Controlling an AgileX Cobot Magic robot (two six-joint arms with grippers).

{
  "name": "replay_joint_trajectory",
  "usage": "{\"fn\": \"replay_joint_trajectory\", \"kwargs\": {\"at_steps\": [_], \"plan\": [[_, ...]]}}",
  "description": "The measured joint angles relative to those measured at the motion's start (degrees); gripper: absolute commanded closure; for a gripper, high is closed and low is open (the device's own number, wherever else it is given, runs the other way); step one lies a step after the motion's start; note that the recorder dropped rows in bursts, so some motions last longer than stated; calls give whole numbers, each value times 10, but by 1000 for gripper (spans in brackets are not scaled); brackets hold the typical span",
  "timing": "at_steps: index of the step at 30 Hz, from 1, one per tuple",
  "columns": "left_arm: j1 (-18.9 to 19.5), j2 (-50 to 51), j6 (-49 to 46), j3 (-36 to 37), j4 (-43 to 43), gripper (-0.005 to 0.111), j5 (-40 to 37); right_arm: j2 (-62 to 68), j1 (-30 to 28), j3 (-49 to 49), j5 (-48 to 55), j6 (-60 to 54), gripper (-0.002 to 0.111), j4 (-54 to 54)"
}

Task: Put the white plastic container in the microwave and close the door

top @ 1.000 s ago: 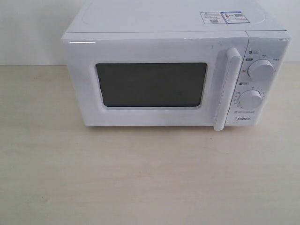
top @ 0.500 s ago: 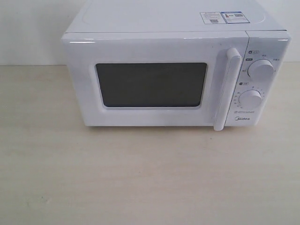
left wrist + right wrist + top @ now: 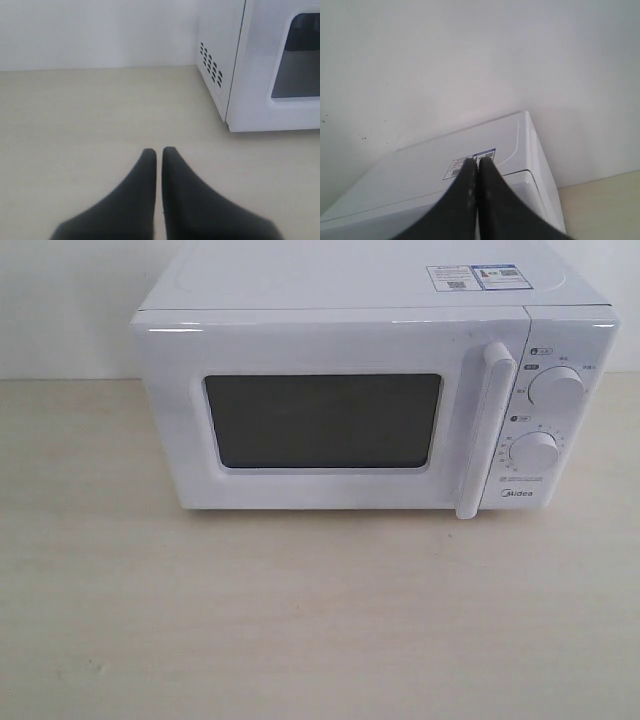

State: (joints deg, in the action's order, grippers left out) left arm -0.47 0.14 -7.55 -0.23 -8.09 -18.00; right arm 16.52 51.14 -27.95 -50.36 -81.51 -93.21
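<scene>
White plastic container: not visible in any view. It is not on the surface (image 3: 300, 620) in front of the microwave (image 3: 370, 330), nor on the strip left of it that the left wrist view shows. It may be inside the microwave, but the window (image 3: 322, 420) is dark and flat grey, so I cannot tell.

Change over the last second: none. The exterior view is the same throughout, with the microwave in the same spot and no arm entering the shot. For the task this suggests idle time. Either the job is finished or it has not started, and a shut door with no container outside points more to finished.

Door (image 3: 330, 345): fully shut, flush with the microwave front, no gap along the top seam. The long vertical handle (image 3: 485, 430) sits at the door's right edge, beside the two dials (image 3: 556, 388). The stickers (image 3: 472, 277) are on the microwave's top, towards the front right.

Left jaws: closed, tips nearly touching, holding nothing. They are low over the surface, off the microwave's left side, facing its vent slots (image 3: 211, 69) and well apart from it.

Right jaws: pressed together and empty, in front of the microwave. The tips line up with the stickers in the right wrist view, but do not touch them.
</scene>
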Motion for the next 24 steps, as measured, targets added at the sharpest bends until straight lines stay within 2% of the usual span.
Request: {"fn": "replay_joint_trajectory", "kwargs": {"at_steps": [4,12,15,19,24], "plan": [[0,0,0,0,0,103,0,-30,-72,6,67,23,108,-52],[0,0,0,0,0,103,0,-77,-330,88,355,30,108,-74],[0,0,0,0,0,103,0,-81,-409,103,464,36,108,-76],[0,0,0,0,0,103,0,-81,-465,107,590,27,108,-76],[0,0,0,0,0,103,0,-82,-478,108,623,21,108,-74]]}}
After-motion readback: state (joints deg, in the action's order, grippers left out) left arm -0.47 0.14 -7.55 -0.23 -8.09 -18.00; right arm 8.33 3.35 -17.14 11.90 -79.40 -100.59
